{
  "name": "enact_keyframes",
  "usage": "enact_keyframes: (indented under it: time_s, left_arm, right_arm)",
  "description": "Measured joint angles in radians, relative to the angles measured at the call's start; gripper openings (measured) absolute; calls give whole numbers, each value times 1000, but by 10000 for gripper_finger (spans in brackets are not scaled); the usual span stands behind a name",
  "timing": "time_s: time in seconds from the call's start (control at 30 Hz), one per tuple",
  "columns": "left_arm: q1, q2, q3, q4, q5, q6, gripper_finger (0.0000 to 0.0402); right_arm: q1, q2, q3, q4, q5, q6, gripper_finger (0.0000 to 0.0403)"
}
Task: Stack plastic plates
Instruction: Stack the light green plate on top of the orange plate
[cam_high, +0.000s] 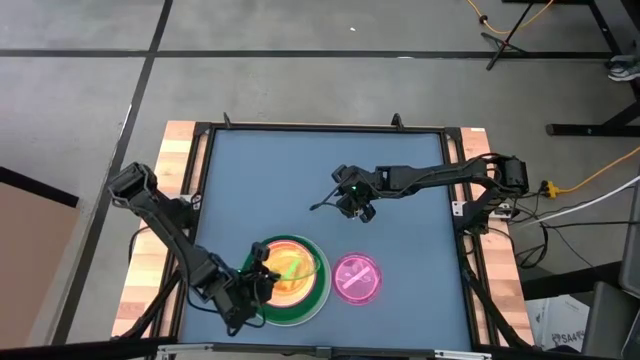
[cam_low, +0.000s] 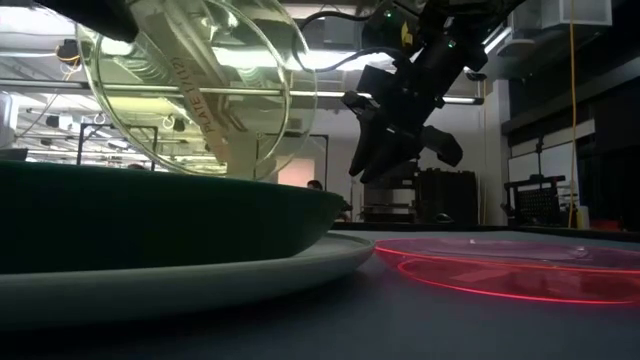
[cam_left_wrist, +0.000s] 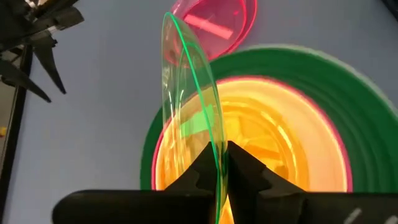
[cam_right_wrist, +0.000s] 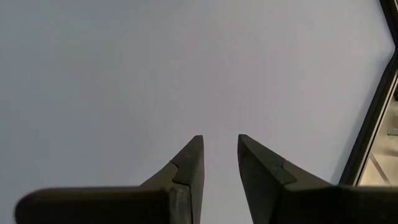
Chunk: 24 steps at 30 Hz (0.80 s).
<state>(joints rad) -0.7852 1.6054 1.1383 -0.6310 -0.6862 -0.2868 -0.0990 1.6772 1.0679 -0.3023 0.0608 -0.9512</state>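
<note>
A stack of plates (cam_high: 318, 290) rests near the table's near edge: a large white one (cam_low: 300, 265) at the bottom, a dark green one (cam_left_wrist: 348, 93) on it, then a pink-rimmed one (cam_left_wrist: 339, 149) and a small orange one (cam_left_wrist: 280, 124). My left gripper (cam_left_wrist: 219, 152) is shut on the small translucent green plate (cam_left_wrist: 186, 93) over this stack. The small translucent pink plate (cam_high: 357, 277) lies flat on the table to the stack's right. My right gripper (cam_high: 345, 203) hangs open above the bare middle of the table. No cream plate shows. My left gripper pinches the rim of the translucent green plate (cam_left_wrist: 217, 163) between its two fingers, one finger on each face. The plate stands on edge, nearly upright and lifted clear above the orange plate (cam_high: 290, 268); it reaches away from the fingers over the stack.
Blue table surface (cam_high: 270, 180) lies open on the far and left sides. A dark frame (cam_high: 205, 170) borders the table. The right arm (cam_high: 430, 178) reaches in from the right edge, and its gripper (cam_low: 380, 160) hangs well beyond the pink plate (cam_low: 510, 265).
</note>
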Motion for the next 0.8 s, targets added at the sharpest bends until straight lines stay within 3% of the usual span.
enact_keyframes:
  time_s: [0.8]
  left_arm:
    - [6, 71, 1, -73, 99, -33, 12]
  right_arm:
    - [0, 0, 1, -6, 0, 0, 89]
